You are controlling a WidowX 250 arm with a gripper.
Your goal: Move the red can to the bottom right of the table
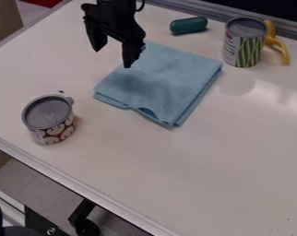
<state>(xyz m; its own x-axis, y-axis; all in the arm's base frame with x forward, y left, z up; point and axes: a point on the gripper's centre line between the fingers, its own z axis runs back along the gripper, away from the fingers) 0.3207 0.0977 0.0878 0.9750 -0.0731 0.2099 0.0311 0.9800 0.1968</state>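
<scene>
Holding nothing, pincer [112,58] up by the far L corner of the cloth [160,85], its two fingers spread apart w/ a gap btwn them. So prog. on the job = approx. nil, I'd say: the red can [49,119] stands upright on the L part of the surface [237,161], near the front L edge, well apart from my fingers & from the bottom R. Cloth lies btwn the can's side & the rest of the surface, not touching the can.

Done: nothing that I can count, except pincer being ready for a grab. Left: the whole lot, i.e. get over to the can, go down w/ fingers either side, close, lift, carry across to the bottom R, set down upright, let go, back off. Other can [245,44], w/ the green label, is at the far R side by the back rim, & the green thing [188,25] lies near it; neither's part of the job, so both should stay put. Est. status: pre-grasp, 0 of the move made, can's final spot TBD.
</scene>
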